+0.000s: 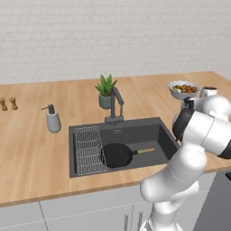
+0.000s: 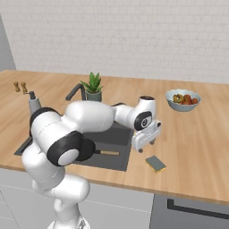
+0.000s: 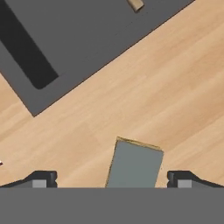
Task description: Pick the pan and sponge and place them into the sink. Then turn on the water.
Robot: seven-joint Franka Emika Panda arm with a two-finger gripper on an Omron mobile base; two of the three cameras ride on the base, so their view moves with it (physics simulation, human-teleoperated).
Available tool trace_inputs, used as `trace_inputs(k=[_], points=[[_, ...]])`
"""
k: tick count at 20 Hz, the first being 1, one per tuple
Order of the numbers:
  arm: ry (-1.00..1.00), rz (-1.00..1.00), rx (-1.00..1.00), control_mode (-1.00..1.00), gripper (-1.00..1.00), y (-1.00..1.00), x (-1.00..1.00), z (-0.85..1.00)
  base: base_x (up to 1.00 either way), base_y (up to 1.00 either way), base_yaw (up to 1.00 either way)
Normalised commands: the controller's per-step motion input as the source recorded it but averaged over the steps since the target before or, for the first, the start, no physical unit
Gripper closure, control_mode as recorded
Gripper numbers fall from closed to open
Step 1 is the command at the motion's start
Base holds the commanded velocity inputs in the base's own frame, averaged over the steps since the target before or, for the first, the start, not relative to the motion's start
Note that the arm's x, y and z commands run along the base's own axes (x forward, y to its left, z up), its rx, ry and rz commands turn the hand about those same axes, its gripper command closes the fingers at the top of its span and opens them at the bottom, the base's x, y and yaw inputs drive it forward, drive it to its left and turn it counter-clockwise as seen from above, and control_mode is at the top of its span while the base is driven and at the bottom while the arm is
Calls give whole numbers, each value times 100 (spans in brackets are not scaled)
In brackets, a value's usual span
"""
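1. Pan (image 1: 118, 154) is in the sink (image 1: 149, 128): black bowl beside the wire rack (image 1: 89, 150), wooden handle pointing away from the rack. Pan step looks done.
2. Step in hand, as I read it: sponge pickup. Sponge (image 2: 155, 163) lies flat on the wooden surface (image 2: 197, 143), just outside the sink's near corner, grey-green face up, yellow layer showing at the edge.
3. Hand (image 2: 146, 145) hangs over the surface between the sink rim and the sponge, fingers pointing down, not touching the sponge.
4. Hand state: fingers spread wide, nothing between them. In the hand view the sponge sits between the two fingertips (image 3: 43, 179), roughly centred, clear of both.
5. Next move calls for: a small shift to centre over the sponge, straight descent until the tips straddle it near the surface, then close across its short side. The sponge is thin, so the tips must go low; risk is clipping the surface or pushing the sponge flat instead of pinching it.
6. After that: lift, carry over the sink rim, release in the basin clear of the pan handle.
7. Faucet (image 1: 117, 106) behind the sink shows no stream; water step not yet started.
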Motion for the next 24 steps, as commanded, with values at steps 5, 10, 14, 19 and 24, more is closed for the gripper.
trace_inputs(k=[5,10,14,19,24], points=[[0,-11,0,-100,-100,-19,0,-7,0,0,0],[0,-7,0,-100,-100,-13,0,-8,0,0,0],[0,0,0,-100,-100,-3,-12,-10,0,0,0],[0,0,0,-100,-100,0,-20,-10,0,0,0],[0,0,0,-100,-100,-1,-6,-15,0,0,0]])
